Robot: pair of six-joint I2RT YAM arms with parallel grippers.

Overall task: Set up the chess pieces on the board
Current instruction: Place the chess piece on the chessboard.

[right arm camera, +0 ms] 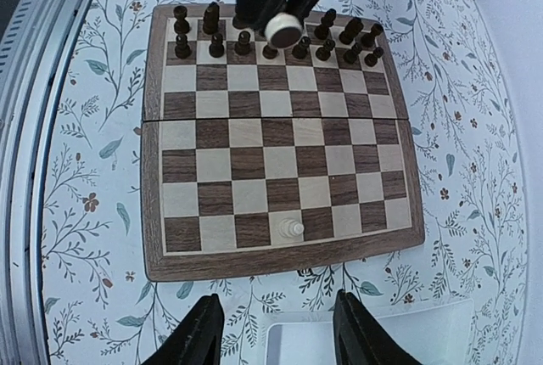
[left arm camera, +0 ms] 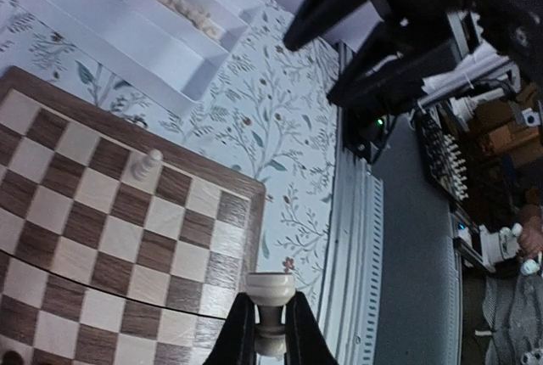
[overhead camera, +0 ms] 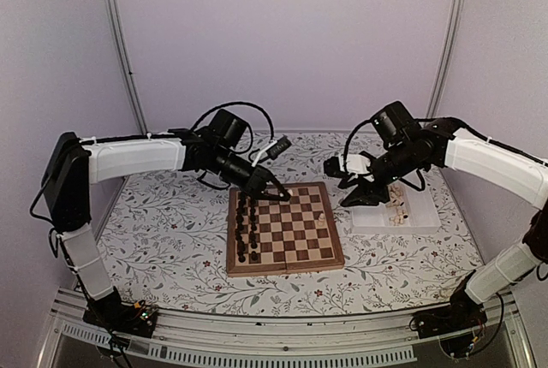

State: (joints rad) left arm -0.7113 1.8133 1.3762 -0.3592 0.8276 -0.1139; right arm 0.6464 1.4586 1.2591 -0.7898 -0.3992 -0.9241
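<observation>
Currently your left claw [left arm camera: 270,335] is pinching a pale chess piece [left arm camera: 270,290], whose wide flat base shows past the fingertips. It is held above the squares of the board [overhead camera: 295,235]. Your right claw [right arm camera: 278,301] is spread with nothing between its fingers. It hovers where the flowered cloth [right arm camera: 85,212] meets the edge of the white tray [overhead camera: 419,214], just beside the board's rim. On the board, one pale pawn [right arm camera: 291,229] stands upright and alone in the row along the tray-side rim. The dark pieces [right arm camera: 271,34] fill two rows on the opposite side. More pale pieces [overhead camera: 396,204] lie loose in the tray.
</observation>
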